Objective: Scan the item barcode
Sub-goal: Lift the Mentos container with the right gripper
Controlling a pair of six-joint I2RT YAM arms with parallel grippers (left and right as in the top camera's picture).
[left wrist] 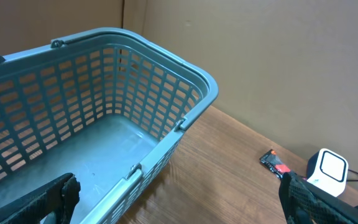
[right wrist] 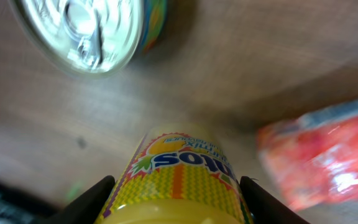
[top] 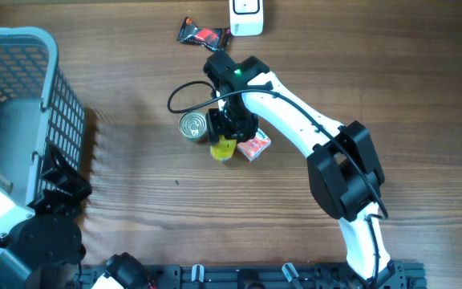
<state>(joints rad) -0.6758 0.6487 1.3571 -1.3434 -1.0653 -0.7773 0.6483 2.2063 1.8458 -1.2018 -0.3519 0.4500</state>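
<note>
A yellow Mentos sweets tub with a colourful label sits between the fingers of my right gripper, which is shut on it, one finger pressed against each side. From overhead, the tub pokes out below the right gripper, between a tin can and a red packet. I cannot tell whether it rests on the table. No barcode shows. The white scanner stands at the table's far edge. My left gripper is open and holds nothing, hanging over the basket's near corner.
A silver-topped can stands left of the tub and a red packet lies right of it. A dark snack wrapper lies beside the scanner. A grey-blue mesh basket fills the left side.
</note>
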